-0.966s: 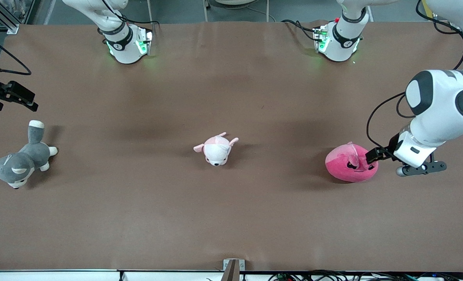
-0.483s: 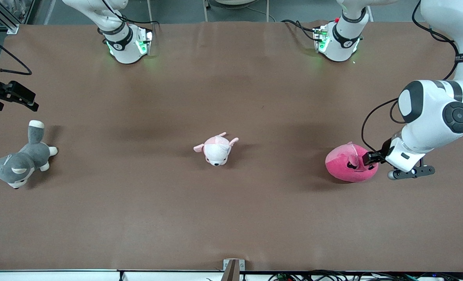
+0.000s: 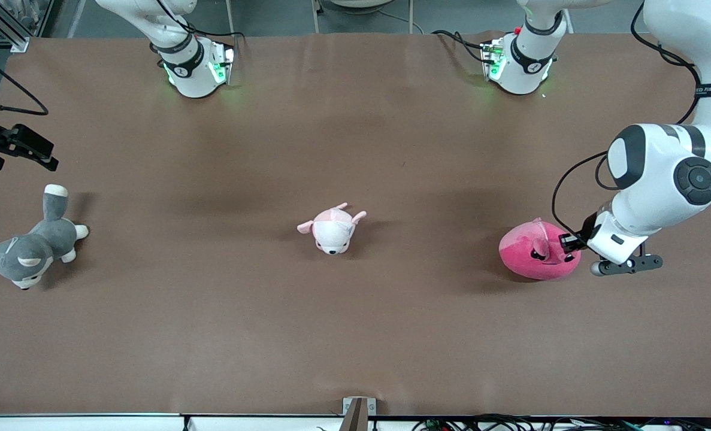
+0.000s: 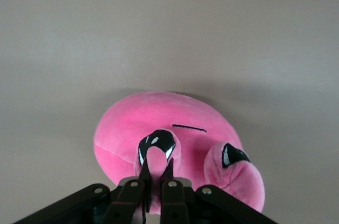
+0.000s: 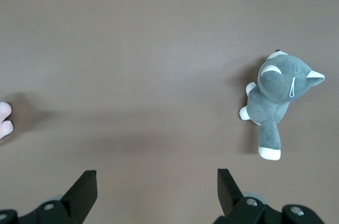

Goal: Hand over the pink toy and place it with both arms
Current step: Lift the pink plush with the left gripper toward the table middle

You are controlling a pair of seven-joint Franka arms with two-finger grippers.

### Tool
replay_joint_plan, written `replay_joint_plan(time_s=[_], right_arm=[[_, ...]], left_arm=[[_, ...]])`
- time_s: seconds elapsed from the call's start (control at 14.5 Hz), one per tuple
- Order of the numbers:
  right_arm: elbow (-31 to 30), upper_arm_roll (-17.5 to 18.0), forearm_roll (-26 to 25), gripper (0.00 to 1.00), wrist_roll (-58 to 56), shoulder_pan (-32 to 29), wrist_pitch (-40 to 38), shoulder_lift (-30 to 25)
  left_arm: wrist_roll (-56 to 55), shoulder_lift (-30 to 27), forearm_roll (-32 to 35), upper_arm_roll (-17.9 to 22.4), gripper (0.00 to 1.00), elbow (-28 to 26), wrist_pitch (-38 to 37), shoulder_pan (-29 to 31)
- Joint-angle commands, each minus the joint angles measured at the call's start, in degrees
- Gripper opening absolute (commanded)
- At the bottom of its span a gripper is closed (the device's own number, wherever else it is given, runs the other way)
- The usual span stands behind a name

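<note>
- Pink toy (image 3: pixel 538 251) on the counter (image 3: pixel 355 323) at the left arm's end; a fold of its plush pinched between the left hand (image 3: pixel 566 242) fingers (image 4: pixel 170 195).
- Right hand (image 3: pixel 17 146) spread, waiting over the counter near the grey husky (image 3: pixel 29 242).
- Pale pink plush (image 3: pixel 332 228) mid-counter, well apart from both hands.

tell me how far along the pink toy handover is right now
Early stage. Done: the left gripper has reached the pink toy and is shut on a pinch of its plush; the toy sits on the table toward the left arm's end. In hand: that grasp, no lift yet. Left: lifting, passing it to the right gripper, which waits open near the grey husky, then placing it.
</note>
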Motion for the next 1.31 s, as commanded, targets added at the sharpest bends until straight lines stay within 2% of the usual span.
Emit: replay_joint_plan(time_s=[0.0, 0.21, 0.55, 0.83, 0.9, 0.97, 1.1, 1.24], right_arm=[[-0.37, 0.08, -1.02, 1.0, 0.01, -0.39, 0.63, -1.46], [-0.81, -0.01, -0.93, 1.0, 0.01, -0.48, 1.33, -1.46], [-0.99, -0.1, -0.93, 1.0, 0.01, -0.74, 0.72, -1.46], [-1.08, -0.01, 0.21, 1.0, 0.19, -0.57, -0.51, -1.2], [-0.99, -0.01, 1.43, 0.98, 0.19, -0.48, -0.51, -1.11], [-0.99, -0.01, 3.01, 0.9, 0.19, -0.48, -0.51, -1.02], [-0.9, -0.01, 6.35, 0.81, 0.28, -0.48, -0.69, -1.11], [-0.9, -0.01, 12.92, 0.79, 0.28, -0.66, -1.83, -0.67]], left_arm=[[-0.25, -3.25, 0.16, -0.85, 0.01, 2.02, -2.07, 0.0], [-0.6, -4.49, -1.95, -3.56, 0.0, 8.07, -10.75, -0.08], [-9.19, -3.0, -2.31, -9.1, 0.0, 20.65, -22.45, -1.14], [-16.33, -3.09, -2.31, -13.58, 0.0, 23.74, -26.24, -2.9], [-16.86, -3.09, -2.39, -14.98, 0.0, 24.61, -27.12, -2.9], [-17.99, -3.0, -3.53, -16.22, 0.0, 24.8, -27.74, -2.98], [-24.21, -2.91, -7.21, -17.89, 0.0, 24.89, -27.83, -3.07], [-28.1, -2.82, -7.84, -18.86, 0.0, 25.5, -27.83, -5.43]])
